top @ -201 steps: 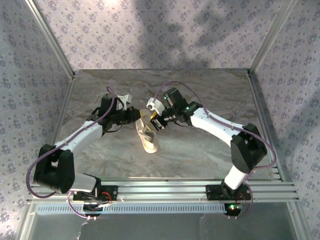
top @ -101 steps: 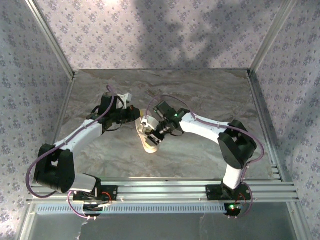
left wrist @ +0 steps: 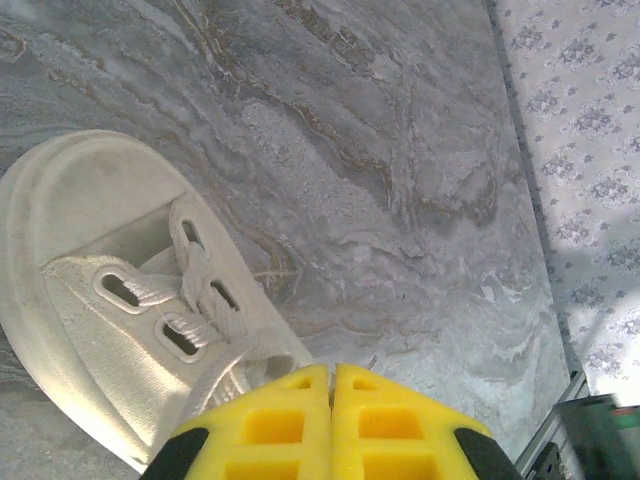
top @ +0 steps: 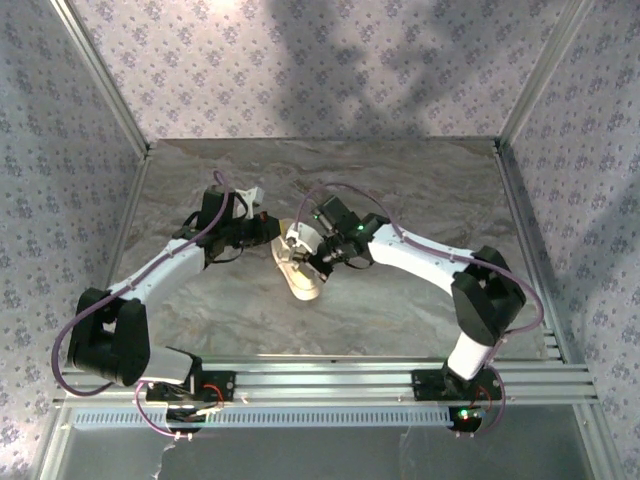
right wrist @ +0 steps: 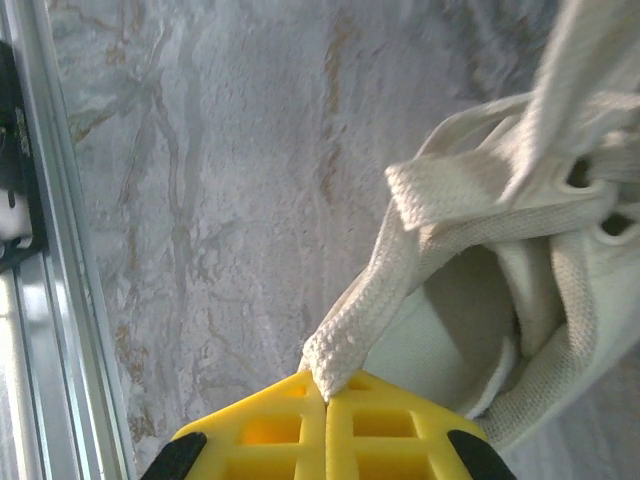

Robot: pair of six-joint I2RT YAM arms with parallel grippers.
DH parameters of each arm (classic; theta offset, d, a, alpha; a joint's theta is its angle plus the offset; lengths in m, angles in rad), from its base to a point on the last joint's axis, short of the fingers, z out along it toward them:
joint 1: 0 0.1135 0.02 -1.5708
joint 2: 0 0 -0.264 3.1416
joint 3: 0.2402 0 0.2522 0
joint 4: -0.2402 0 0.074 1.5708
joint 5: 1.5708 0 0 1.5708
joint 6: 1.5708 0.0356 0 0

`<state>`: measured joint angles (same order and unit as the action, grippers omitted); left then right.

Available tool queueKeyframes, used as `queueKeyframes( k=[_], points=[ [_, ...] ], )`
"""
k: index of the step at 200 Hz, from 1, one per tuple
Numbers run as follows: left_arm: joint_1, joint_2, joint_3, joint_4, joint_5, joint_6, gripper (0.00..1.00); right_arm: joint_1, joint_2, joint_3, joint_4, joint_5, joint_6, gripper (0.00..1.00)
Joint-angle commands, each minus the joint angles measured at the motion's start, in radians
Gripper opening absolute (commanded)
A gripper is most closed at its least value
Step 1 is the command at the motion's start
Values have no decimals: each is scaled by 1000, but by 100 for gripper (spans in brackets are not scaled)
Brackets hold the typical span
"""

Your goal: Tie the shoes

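Near the middle of the table, between the two arms, lies the sneaker. On its right side the right gripper has its jaws clenched on the end of one lace, which runs up toward the eyelets. The left gripper has its jaws pressed together just beside the shoe; I cannot tell if a lace is caught there. No knot and no bow is visible, so I judge that almost all the tying is left. Open table lies on all sides, and the frame posts and walls are well apart, but both arms crowd close together over the shoe.
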<state>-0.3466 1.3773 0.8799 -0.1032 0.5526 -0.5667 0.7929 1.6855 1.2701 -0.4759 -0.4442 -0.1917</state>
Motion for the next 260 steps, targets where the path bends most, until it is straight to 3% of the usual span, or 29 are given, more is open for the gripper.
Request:
queueKeyframes(
  k=[1,43,80,138,151,172,182,204,237,260],
  points=[
    [8,3,40,-20,-5,34,0,-19,-72,7,-21,25,8,3],
    [8,12,49,-41,-5,50,0,-27,-22,36,-100,-56,-22,7],
    [8,11,57,-74,-12,68,0,12,51,19,-40,-110,26,4],
    [8,14,73,-128,-25,105,0,76,126,77,22,-89,94,2],
    [8,18,73,-132,-23,106,0,78,138,86,16,-79,98,6],
    [8,20,74,-141,-20,113,0,77,149,97,-8,-70,94,22],
    [8,18,74,-147,-20,117,0,77,153,97,-15,-64,89,23],
    [8,18,71,-151,-20,120,0,75,154,96,-18,-64,87,21],
    [8,15,68,-154,-20,125,0,75,149,105,-24,-61,87,6],
    [8,11,67,-157,-20,133,0,75,123,133,-62,-33,79,5]
  ],
)
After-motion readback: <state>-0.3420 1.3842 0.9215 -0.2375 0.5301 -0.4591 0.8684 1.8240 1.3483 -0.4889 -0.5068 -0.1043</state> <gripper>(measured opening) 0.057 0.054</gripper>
